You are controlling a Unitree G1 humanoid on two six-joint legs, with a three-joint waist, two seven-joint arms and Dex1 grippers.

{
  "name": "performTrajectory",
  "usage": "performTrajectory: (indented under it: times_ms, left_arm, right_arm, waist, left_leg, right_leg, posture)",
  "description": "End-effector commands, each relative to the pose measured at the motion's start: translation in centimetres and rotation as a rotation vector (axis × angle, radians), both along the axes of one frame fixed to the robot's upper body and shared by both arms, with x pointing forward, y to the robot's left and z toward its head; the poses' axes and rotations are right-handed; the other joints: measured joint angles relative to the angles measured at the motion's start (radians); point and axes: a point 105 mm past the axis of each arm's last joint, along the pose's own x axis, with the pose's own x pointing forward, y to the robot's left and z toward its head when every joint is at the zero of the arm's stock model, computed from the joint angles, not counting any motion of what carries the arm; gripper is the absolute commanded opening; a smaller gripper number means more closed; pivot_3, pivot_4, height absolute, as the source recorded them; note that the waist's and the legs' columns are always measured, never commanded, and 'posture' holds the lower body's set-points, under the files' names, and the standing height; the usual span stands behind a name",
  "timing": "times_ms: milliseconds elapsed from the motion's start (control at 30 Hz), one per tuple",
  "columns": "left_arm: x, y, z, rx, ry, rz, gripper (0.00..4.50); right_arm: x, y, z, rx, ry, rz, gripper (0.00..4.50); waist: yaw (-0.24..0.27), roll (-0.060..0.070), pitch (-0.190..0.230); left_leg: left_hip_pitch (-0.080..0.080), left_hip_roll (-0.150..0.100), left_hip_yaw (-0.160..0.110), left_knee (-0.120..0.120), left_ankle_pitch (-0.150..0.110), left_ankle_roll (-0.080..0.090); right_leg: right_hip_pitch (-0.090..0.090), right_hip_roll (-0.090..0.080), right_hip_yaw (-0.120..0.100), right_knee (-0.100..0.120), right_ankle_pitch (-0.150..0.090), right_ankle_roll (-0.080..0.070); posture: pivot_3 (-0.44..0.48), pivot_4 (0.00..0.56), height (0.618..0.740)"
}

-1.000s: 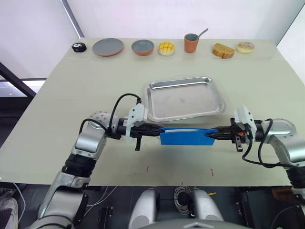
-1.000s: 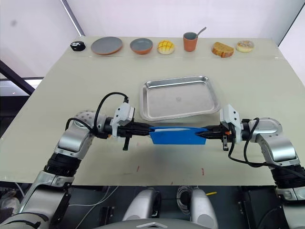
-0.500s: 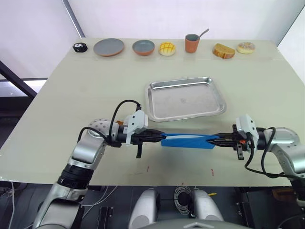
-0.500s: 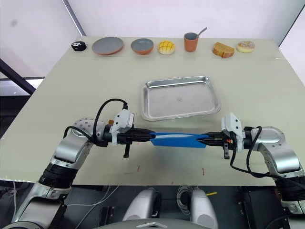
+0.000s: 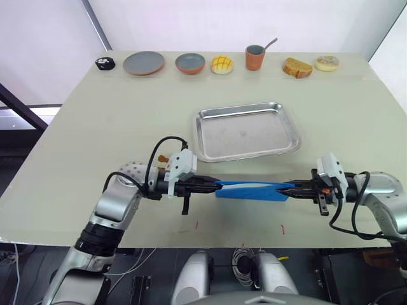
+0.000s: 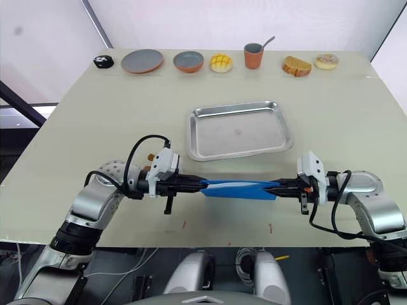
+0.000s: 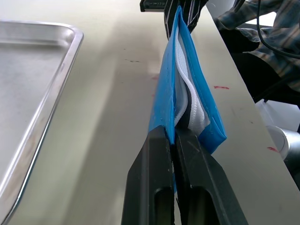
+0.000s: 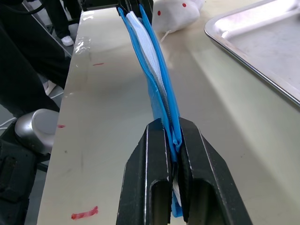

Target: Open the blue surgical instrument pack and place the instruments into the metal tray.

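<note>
I had the blue surgical instrument pack [image 5: 252,190] pinched at both ends, stretched between my two hands in the lower middle of the frame.

My left hand [image 5: 212,185] was clamped on the pack's left end and my right hand [image 5: 287,189] on its right end, fingers [image 7: 157,178] pressed tight on the blue edge in both wrist views. The pack sat just below the metal tray [image 5: 247,131], which lay bare at the centre of the desk [image 5: 95,121]. Between the blue walls I saw grey-white lining and what looked like a zip, though I couldn't make out any instruments inside. Along the top of the frame stood a grey plate [image 5: 144,63], a bowl [image 5: 190,63] and an orange cup [image 5: 255,57].
</note>
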Motion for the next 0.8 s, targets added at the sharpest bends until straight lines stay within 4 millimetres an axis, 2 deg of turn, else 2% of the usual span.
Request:
performTrajectory:
  times_ms: [33,267,667,800]
  left_arm:
    - [-0.8,-0.6,0.9,-0.026,-0.012,-0.043,0.09]
    - [-1.1,-0.5,1.1,-0.023,-0.007,-0.051,0.09]
    - [-0.3,-0.5,-0.9,0.013,-0.018,-0.016,0.09]
    - [-0.1,-0.3,-1.0,0.015,-0.023,-0.016,0.0]
  right_arm:
    - [-0.2,0.0,1.2,0.015,-0.043,0.004,0.0]
    - [-0.4,0.0,1.7,0.041,-0.028,-0.009,0.0]
    - [-0.2,-0.3,0.1,-0.007,-0.016,-0.036,0.0]
    - [-0.2,-0.7,0.6,-0.011,-0.034,-0.049,1.27]
  waist:
    - [0.0,0.0,0.0]
    - [0.0,0.0,0.0]
    - [0.0,0.0,0.0]
    - [0.0,0.0,0.0]
  left_leg:
    - [0.0,0.0,0.0,0.0,0.0,0.0]
    - [0.0,0.0,0.0,0.0,0.0,0.0]
    - [0.0,0.0,0.0,0.0,0.0,0.0]
    - [0.0,0.0,0.0,0.0,0.0,0.0]
  right_leg:
    - [0.0,0.0,0.0,0.0,0.0,0.0]
    - [0.0,0.0,0.0,0.0,0.0,0.0]
    - [0.0,0.0,0.0,0.0,0.0,0.0]
    - [0.0,0.0,0.0,0.0,0.0,0.0]
  posture:
    - [0.0,0.15,0.74]
    - [0.0,0.15,0.74]
    - [0.0,0.15,0.74]
    - [0.0,0.15,0.74]
